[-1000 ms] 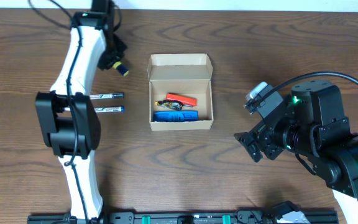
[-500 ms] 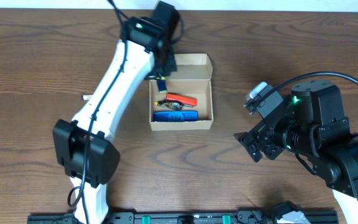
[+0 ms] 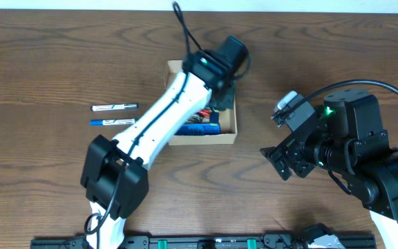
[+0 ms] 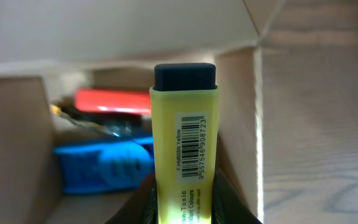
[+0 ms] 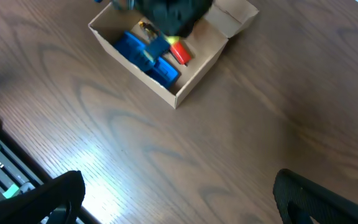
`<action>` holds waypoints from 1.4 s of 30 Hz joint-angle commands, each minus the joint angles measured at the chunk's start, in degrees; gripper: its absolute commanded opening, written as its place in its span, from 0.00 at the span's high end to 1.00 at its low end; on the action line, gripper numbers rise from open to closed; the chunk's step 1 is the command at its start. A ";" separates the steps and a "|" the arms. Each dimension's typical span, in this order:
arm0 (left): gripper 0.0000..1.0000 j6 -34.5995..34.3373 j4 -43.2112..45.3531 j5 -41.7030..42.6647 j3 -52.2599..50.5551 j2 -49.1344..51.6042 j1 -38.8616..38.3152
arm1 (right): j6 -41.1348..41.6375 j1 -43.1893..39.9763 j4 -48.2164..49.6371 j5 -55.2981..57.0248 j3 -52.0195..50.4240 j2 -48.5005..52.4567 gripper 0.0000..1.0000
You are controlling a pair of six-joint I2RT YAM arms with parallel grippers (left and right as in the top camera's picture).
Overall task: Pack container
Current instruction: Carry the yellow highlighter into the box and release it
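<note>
The tan cardboard container (image 3: 228, 133) sits at mid-table with its flap lid open. It also shows in the right wrist view (image 5: 194, 84) and in the left wrist view (image 4: 17, 130). Inside lie a blue item (image 4: 104, 168) and a red item (image 4: 114, 101). My left gripper (image 3: 223, 93) is shut on a yellow highlighter (image 4: 185, 149) with a dark cap, held over the container's right side. My right gripper (image 5: 179, 193) is open and empty above bare table, right of the container.
Two marker pens lie on the table left of the container, one with a black cap (image 3: 115, 107) and one with a blue cap (image 3: 110, 122). The left arm (image 3: 157, 124) stretches across the container's left part.
My left arm has swung right with the yellow highlighter, from the table's far left to over the container's right side. The two pens are uncovered again. The right arm has not moved.
</note>
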 commanded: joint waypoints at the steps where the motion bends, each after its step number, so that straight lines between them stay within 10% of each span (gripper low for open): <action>1: 0.94 -4.35 0.96 -0.02 -2.01 -0.70 -0.02 | 0.15 -0.46 -0.09 -0.02 -0.13 -0.11 0.01; 19: 0.94 -6.49 11.47 4.55 -7.32 -0.09 -0.20 | 0.15 -0.46 -0.09 -0.02 -0.13 -0.11 0.01; 37: 0.58 -6.45 11.61 8.63 -7.30 -0.31 -0.13 | 0.15 -0.46 -0.09 -0.02 -0.13 -0.11 0.01; 42: 0.64 -6.45 10.27 6.71 -7.23 -3.10 0.13 | 0.15 -0.46 -0.09 -0.02 -0.13 -0.11 0.01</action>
